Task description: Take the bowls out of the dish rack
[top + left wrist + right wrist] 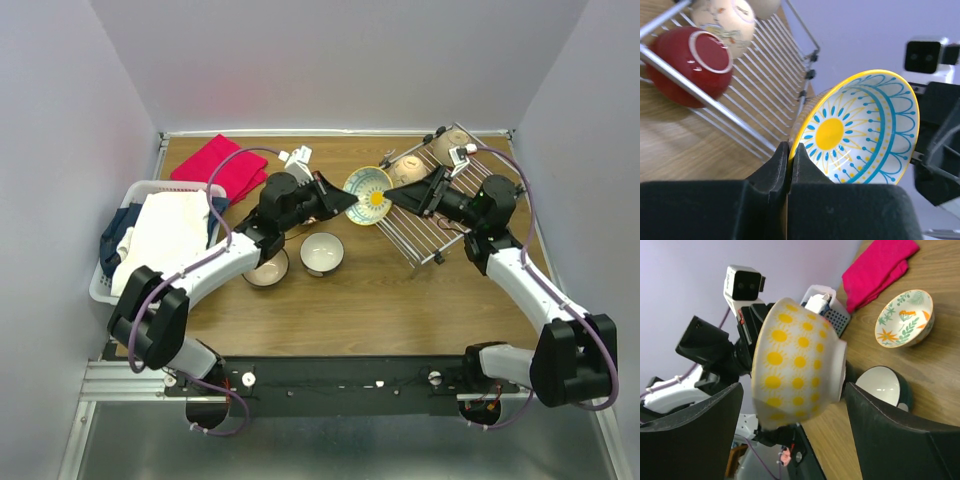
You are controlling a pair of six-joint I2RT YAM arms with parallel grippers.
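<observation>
A: Above the table (380, 300), where's the sun bowl (368, 195) rn?
B: Mid-air, tipped on edge. My L gripper (790, 152) is pinched tight on its rim, yellow-and-blue inside facing that cam.
A: R side?
B: R gripper (392, 196) jaws stand wide, one each side of the bowl, not clamping it.
A: And the rest?
B: The dish rack (425, 232) is just beside it w/ a red bowl (692, 65) and a cream bowl (725, 20) upside down. On the table I see a floral bowl (904, 318) and a dark bowl (322, 253).
</observation>
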